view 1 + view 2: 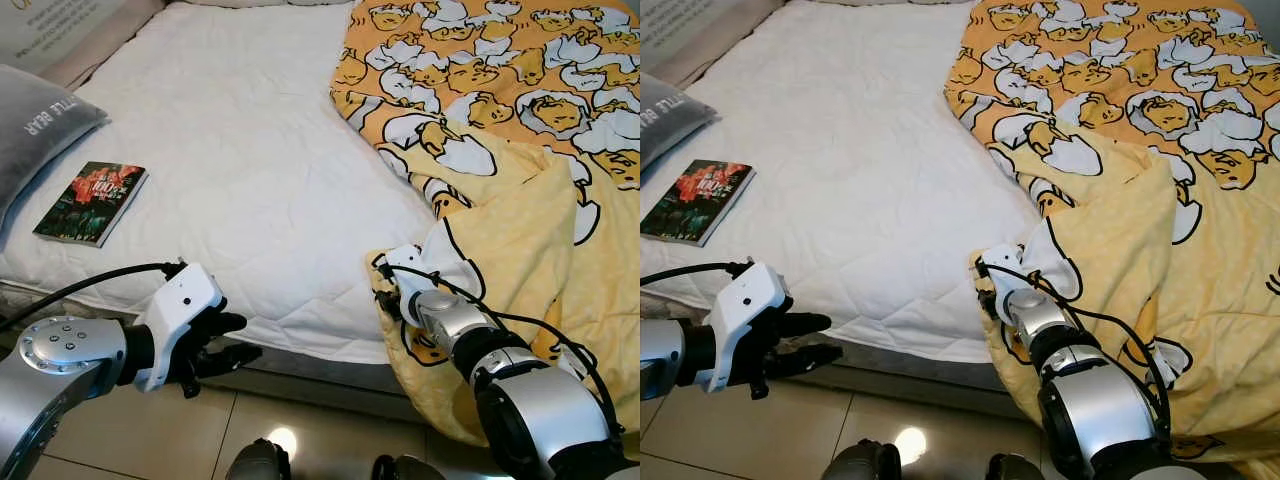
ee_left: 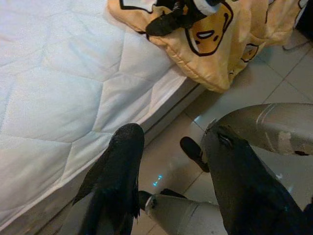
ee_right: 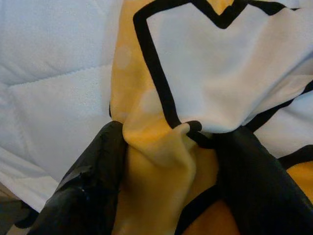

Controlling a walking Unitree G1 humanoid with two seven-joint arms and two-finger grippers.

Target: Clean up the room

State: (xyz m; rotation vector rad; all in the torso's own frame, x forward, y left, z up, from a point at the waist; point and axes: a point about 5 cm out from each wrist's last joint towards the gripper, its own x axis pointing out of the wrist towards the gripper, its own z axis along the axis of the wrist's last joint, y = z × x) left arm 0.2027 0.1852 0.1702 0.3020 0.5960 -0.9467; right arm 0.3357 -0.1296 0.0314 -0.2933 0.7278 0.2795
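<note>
Right claw [image 3: 161, 161] is open around the near edge of the quilt [image 1: 500, 120], bunched on the bed's [image 1: 230, 150] right half. Left claw [image 1: 225, 345] hangs apart by the bed's near edge. Quilt looks soft, light, floppy; prob. best held at corners w/ both claws.

One bed [image 1: 230, 150] with a white quilted top; one yellow blanket [image 1: 500, 130] printed with cartoon figures, along the bed's right edge; one book [image 1: 92, 202] near the left edge; one grey pillow [image 1: 35, 125] at the left edge; two hands, left hand [image 1: 225, 345] and right hand [image 1: 392, 290].
</note>
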